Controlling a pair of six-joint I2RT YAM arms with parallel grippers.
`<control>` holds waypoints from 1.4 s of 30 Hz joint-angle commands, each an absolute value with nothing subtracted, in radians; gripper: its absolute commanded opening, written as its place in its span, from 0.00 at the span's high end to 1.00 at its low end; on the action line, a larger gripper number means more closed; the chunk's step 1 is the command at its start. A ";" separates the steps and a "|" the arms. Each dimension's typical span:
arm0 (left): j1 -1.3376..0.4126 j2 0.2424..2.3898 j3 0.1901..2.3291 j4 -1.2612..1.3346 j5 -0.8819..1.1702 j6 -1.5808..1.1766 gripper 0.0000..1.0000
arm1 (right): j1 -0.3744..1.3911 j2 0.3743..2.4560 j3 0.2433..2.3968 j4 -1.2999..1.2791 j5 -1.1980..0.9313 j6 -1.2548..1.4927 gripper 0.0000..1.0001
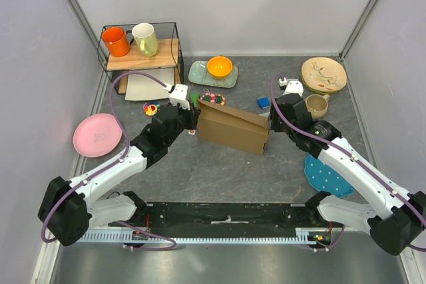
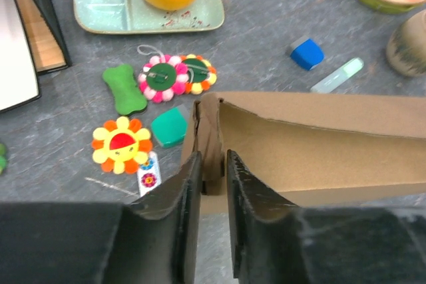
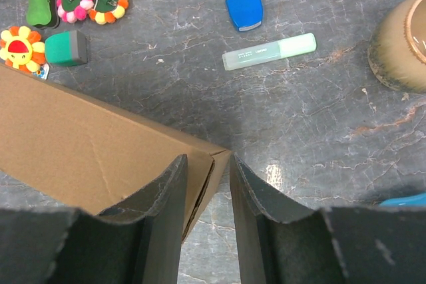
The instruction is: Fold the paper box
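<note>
Print on mint pen (image 3: pixel 269 52) too small; nothing legible.

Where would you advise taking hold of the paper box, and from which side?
Take the paper box by an end wall, coming from above with one finger inside and one outside: it stands open-topped, too wide to span, but its walls are thin.

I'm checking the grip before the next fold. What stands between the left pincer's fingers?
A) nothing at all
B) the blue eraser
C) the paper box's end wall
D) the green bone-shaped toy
C: in the left wrist view, the left pincer has one finger on each side of the upright end wall of the paper box.
</note>
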State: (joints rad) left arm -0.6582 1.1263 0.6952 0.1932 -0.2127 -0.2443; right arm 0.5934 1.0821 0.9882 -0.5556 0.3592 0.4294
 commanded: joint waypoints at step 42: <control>-0.653 1.163 0.712 0.020 -0.255 -0.198 0.98 | 0.595 1.072 0.973 -0.565 0.353 0.423 0.60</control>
